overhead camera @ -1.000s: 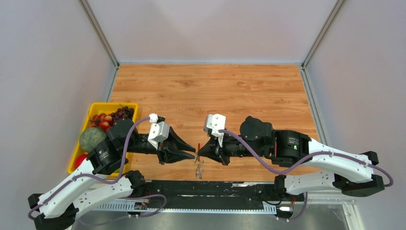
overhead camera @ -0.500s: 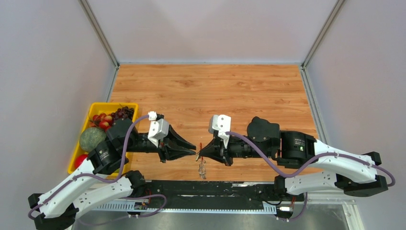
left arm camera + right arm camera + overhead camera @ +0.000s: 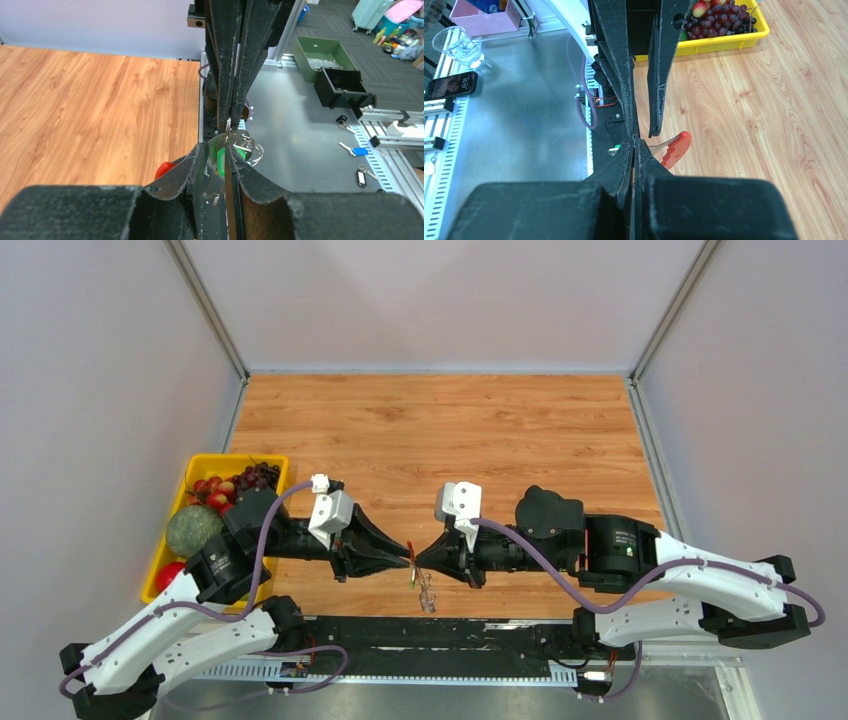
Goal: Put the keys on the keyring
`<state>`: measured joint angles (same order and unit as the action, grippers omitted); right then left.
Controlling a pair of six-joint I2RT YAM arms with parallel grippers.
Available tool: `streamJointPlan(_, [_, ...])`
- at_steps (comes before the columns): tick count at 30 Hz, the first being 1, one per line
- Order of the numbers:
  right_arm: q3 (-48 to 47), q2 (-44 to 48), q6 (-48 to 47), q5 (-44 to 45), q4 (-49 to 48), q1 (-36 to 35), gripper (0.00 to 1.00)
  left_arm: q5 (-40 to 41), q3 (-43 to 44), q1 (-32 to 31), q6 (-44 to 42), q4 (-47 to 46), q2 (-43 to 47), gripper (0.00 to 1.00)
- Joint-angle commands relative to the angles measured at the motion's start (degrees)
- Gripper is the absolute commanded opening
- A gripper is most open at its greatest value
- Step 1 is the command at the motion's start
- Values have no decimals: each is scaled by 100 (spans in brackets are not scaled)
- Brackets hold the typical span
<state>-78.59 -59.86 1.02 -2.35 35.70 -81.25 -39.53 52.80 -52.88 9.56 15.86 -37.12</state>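
Observation:
My left gripper [image 3: 404,560] and right gripper [image 3: 420,560] meet tip to tip above the table's near edge. In the left wrist view the left gripper [image 3: 214,146] has its jaws a narrow gap apart, with the green-headed key [image 3: 224,161] between them. The right gripper [image 3: 230,120] comes in from the right, shut on the keyring's silvery rings [image 3: 248,146]. The keyring bundle [image 3: 425,590] hangs below the tips. Its red part [image 3: 675,146] sticks out beside the left gripper [image 3: 644,135]. The right gripper [image 3: 634,142] has its jaws pressed together.
A yellow bin [image 3: 203,462] of fruit stands at the left edge, behind the left arm, and also shows in the right wrist view [image 3: 734,40]. The black mounting rail [image 3: 450,632] runs along the near edge just below the hanging bundle.
The two grippers have stayed tip to tip. The right arm has drawn back slightly to the right, and the hanging bundle has shifted a little to the right.

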Motion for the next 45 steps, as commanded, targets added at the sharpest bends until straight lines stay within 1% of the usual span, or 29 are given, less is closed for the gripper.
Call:
streamJointPlan(1, [-113,-4,-67,161,-444,-71,0,-285,-78,-20,177,-361,63,29])
streamJointPlan(20, [-148,21,-257,235,-537,-185,0,-379,-151,-19,146,-316,107,25])
streamJointPlan(21, [-148,26,-257,400,-561,-187,0,-380,-152,-19,144,-314,108,25])
streamJointPlan(29, [-99,94,-350,471,-690,-266,0,-374,-155,-22,137,-312,109,25])
streamJointPlan(40, [88,290,-533,535,-1046,-462,0,-384,-123,-25,125,-299,102,22])
streamJointPlan(45, [400,510,-703,460,-1511,-568,0,-413,-121,-20,134,-315,83,21])
